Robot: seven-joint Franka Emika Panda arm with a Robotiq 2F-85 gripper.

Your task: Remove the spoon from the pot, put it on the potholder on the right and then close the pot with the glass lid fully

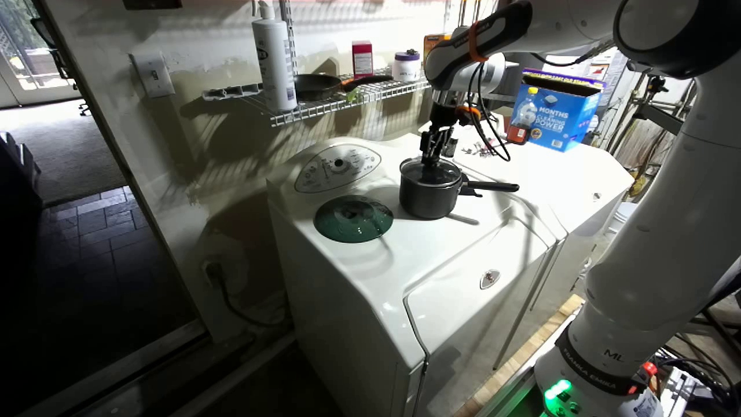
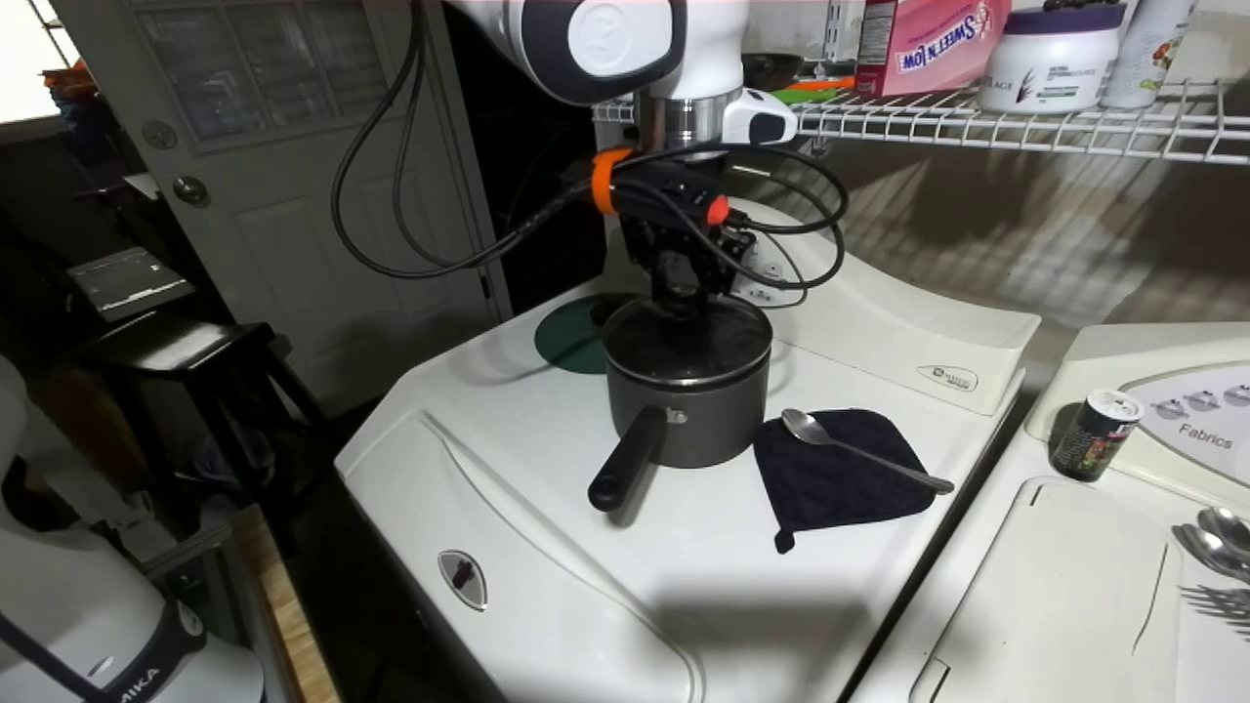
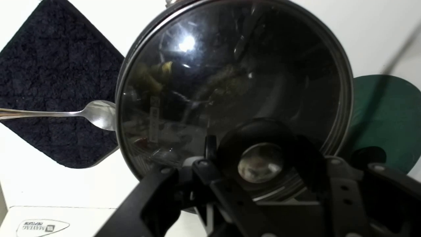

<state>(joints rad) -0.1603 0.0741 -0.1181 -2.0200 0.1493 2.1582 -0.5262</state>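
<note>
The dark pot (image 1: 429, 201) stands on the white appliance top and also shows in an exterior view (image 2: 705, 427), its handle pointing outward. The glass lid (image 3: 230, 59) lies over the pot's mouth, nearly lined up with its rim; whether it is fully seated I cannot tell. My gripper (image 3: 258, 154) is down at the lid, its fingers on both sides of the dark knob (image 3: 261, 163) with the silvery top, seemingly touching it. The spoon (image 2: 809, 428) lies across the dark potholder (image 2: 845, 488) beside the pot. In the wrist view the spoon (image 3: 100, 113) has its bowl close to the lid rim.
A dark green disc (image 1: 354, 219) lies beside the pot. A wire shelf (image 1: 324, 113) with a pan and bottles hangs behind. A small dark can (image 2: 1096, 436) and several utensils (image 2: 1216, 547) sit on the neighbouring appliance. A blue box (image 1: 558, 119) stands further along.
</note>
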